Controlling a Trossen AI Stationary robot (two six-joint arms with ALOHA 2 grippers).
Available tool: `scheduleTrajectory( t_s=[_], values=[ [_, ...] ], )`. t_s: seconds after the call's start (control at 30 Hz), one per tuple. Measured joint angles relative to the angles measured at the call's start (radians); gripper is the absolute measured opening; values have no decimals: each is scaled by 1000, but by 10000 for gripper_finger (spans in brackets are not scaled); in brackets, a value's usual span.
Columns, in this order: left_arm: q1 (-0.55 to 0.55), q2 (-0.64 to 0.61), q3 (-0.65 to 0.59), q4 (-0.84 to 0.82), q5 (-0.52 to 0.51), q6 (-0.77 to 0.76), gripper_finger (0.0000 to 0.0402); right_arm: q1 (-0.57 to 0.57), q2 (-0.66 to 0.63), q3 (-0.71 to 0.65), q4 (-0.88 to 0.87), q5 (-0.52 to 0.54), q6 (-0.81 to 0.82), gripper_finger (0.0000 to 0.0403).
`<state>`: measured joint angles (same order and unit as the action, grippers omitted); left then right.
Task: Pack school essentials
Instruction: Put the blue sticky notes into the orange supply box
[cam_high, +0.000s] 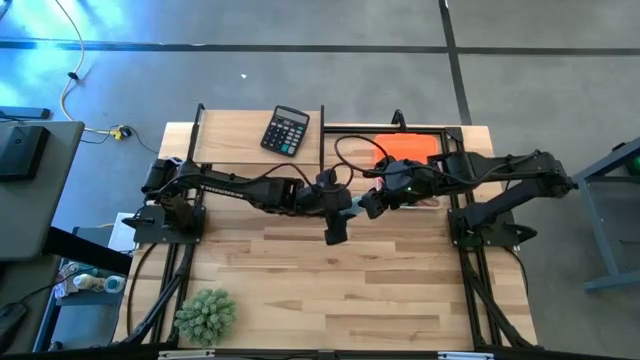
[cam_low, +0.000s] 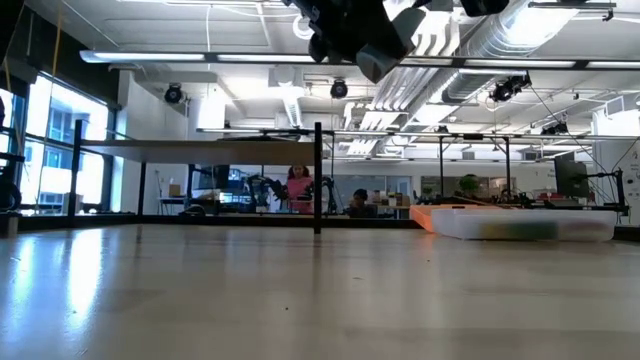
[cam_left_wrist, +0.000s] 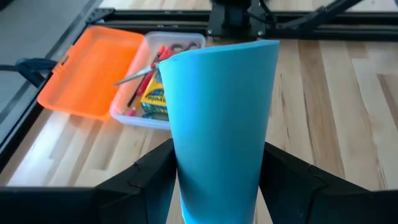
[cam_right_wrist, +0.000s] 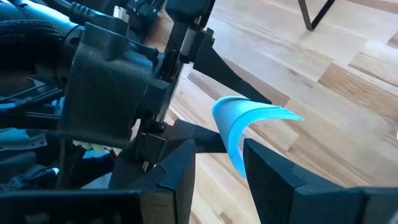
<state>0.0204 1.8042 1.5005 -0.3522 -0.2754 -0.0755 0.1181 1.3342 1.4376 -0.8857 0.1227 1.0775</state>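
Note:
The pale blue note pad is bowed into a trough and stands between the fingers of my left gripper, which is shut on it above the table's middle. My right gripper is open and faces it; the pad's free end reaches between its fingers, and I cannot tell whether they touch. The clear pencil box with its orange lid open holds the yellow crayon box, red-handled scissors and pencils. My left gripper pinches the note pad's near end between its two fingers, one on each long edge. The pad is curled inward between them. It is lifted clear of the table and sticks out ahead of the fingers toward the right arm.
The pencil box sits at the far right of the table, partly under the right arm, and shows low on the table in the low view. A black calculator lies at the far edge. A spiky green plant stands near left. Bare wood lies in front.

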Motion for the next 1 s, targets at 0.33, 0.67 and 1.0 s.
scheduleTrajectory(
  t_s=[0.33, 0.67, 1.0],
  values=[
    [-1, 0, 0, 75, -7, 1, 195, 0, 19, 0, -18, 2, 27, 126],
    [-1, 0, 0, 94, -32, 53, 195, 0, 29, 0, -20, 10, 48, 77],
    [-1, 0, 0, 92, -31, 54, 195, 0, 29, 0, -19, 9, 43, 17]
  ],
)
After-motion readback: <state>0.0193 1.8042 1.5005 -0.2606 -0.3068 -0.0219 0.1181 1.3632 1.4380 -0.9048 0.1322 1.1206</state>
